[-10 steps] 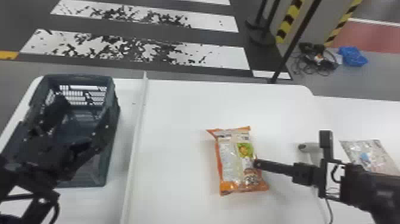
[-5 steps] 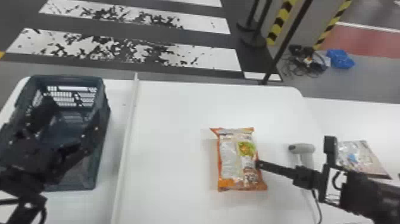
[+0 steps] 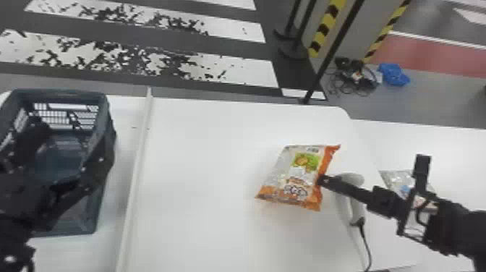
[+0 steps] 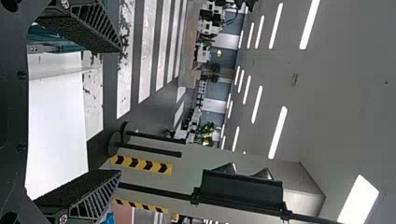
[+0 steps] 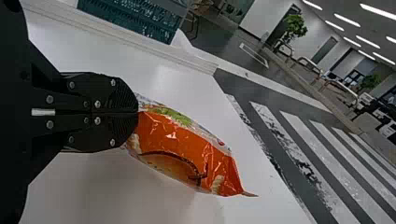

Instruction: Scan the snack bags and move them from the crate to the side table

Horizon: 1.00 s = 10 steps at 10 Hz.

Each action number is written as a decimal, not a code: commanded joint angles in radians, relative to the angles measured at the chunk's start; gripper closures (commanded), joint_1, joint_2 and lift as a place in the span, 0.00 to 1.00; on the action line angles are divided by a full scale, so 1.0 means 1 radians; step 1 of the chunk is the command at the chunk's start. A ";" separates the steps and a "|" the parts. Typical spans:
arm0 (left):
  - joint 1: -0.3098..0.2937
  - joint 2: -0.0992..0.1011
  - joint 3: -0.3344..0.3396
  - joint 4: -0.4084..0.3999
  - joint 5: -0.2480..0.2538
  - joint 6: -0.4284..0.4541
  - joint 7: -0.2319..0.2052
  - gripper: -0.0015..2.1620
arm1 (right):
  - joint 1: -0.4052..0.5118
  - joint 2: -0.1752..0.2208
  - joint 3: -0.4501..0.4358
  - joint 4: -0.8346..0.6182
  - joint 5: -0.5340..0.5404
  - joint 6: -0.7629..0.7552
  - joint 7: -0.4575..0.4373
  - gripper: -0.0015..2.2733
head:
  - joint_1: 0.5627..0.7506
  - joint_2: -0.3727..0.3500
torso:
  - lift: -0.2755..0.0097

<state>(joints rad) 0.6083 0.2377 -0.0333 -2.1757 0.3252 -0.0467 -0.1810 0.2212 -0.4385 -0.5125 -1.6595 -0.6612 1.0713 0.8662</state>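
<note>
Right gripper (image 5: 135, 113) — fingers pinched together on one edge of the snack bag (image 3: 294, 177), right of the crate (image 3: 61, 93); handheld scanner (image 3: 351, 177) farther right of the crate. Left gripper (image 4: 120, 112), fingers wide apart, over the crate. For a sound scan, the bag's code should squarely face the scanner — edge held firmly, film uncreased

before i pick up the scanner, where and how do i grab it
Likely by its handle, from above and the near side, pinching across it: it is slimmer than the rounded head. Avoid the cable at its near end and the right gripper, which crosses in front in the head view.
</note>
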 commanded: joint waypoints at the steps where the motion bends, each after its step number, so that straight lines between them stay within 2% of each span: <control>1: 0.008 0.000 0.004 -0.004 0.000 -0.006 0.000 0.03 | -0.005 -0.002 -0.038 0.015 -0.060 0.008 -0.001 0.98 | 0.70 0.16 | 0.66; 3: 0.015 0.000 0.003 -0.009 -0.002 -0.006 -0.003 0.03 | -0.037 -0.009 -0.121 0.027 -0.107 0.045 -0.006 0.98 | 0.70 0.14 | 0.66; 6: 0.019 0.002 0.003 -0.009 -0.014 -0.006 -0.006 0.03 | -0.186 -0.074 -0.236 0.214 -0.146 0.029 -0.047 0.98 | 0.70 0.04 | 0.66; 7: 0.021 0.003 0.003 -0.006 -0.017 -0.006 -0.006 0.03 | -0.249 -0.114 -0.254 0.325 -0.155 -0.041 -0.084 0.98 | 0.70 0.03 | 0.66; 8: 0.022 0.003 0.004 0.001 -0.018 -0.003 -0.006 0.03 | -0.309 -0.137 -0.264 0.415 -0.143 -0.112 -0.124 0.98 | 0.70 0.03 | 0.66; 10: 0.022 0.000 0.007 0.011 -0.020 -0.006 -0.005 0.03 | -0.365 -0.143 -0.268 0.489 -0.069 -0.213 -0.225 0.98 | 0.70 0.03 | 0.66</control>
<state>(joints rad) 0.6305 0.2398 -0.0269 -2.1675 0.3054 -0.0519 -0.1861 -0.1288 -0.5810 -0.7802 -1.1888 -0.7584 0.8880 0.6462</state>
